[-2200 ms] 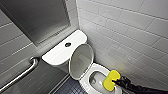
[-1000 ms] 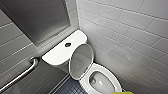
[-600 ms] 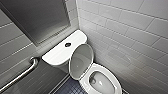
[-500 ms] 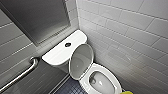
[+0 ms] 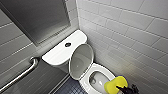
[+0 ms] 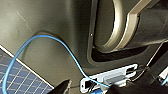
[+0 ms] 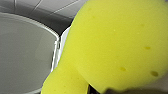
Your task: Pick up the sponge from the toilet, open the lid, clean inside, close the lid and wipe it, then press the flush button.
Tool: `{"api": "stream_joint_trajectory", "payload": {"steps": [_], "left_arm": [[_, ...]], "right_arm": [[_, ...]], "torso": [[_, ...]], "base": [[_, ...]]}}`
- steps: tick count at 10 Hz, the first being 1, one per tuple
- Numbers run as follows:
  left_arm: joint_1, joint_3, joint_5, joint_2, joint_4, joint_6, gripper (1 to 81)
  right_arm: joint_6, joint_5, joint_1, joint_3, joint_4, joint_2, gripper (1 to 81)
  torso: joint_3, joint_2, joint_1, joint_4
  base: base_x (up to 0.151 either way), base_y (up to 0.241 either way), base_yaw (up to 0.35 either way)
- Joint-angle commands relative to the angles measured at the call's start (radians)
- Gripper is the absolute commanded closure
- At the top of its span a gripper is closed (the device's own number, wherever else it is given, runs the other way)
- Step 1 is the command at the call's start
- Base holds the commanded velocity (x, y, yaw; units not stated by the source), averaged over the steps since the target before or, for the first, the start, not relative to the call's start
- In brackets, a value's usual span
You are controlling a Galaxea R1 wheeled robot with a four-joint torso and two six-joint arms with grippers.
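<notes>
Hovering at the bowl's rim, sponge in grip, lid up!
Big white toilet (image 5: 57, 53) fills the tiled corner, and its lid (image 5: 81, 61) stands upright against the tank, so the bowl is open for cleaning. The right gripper (image 5: 123, 89) sits low, fingers pinching the yellow sponge (image 5: 115, 84) by its lower edge, probably to leave the broad face free to scrub. The flush button (image 5: 67, 44) waits on the tank top.
</notes>
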Motion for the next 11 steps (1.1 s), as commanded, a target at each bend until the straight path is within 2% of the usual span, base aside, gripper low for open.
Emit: {"api": "stream_joint_trajectory", "payload": {"steps": [1,5,11], "left_arm": [[0.039,0.004,0.093,0.007,-0.003,0.008,1.0],[0.039,0.004,0.093,0.007,-0.003,0.008,1.0],[0.033,0.004,0.093,0.006,-0.003,0.008,1.0]], "right_arm": [[-0.004,-0.298,0.213,-0.182,-0.004,0.1,81.1],[-0.004,-0.484,0.372,-0.378,-0.03,0.256,81.1],[-0.004,-0.574,0.491,-0.476,-0.051,0.435,81.1]], "torso": [[0.0,0.0,0.0,0.0],[0.0,0.0,0.0,0.0],[0.0,0.0,0.0,0.0]], "base": [[0.0,0.0,0.0],[0.0,0.0,0.0],[0.0,0.0,0.0]]}}
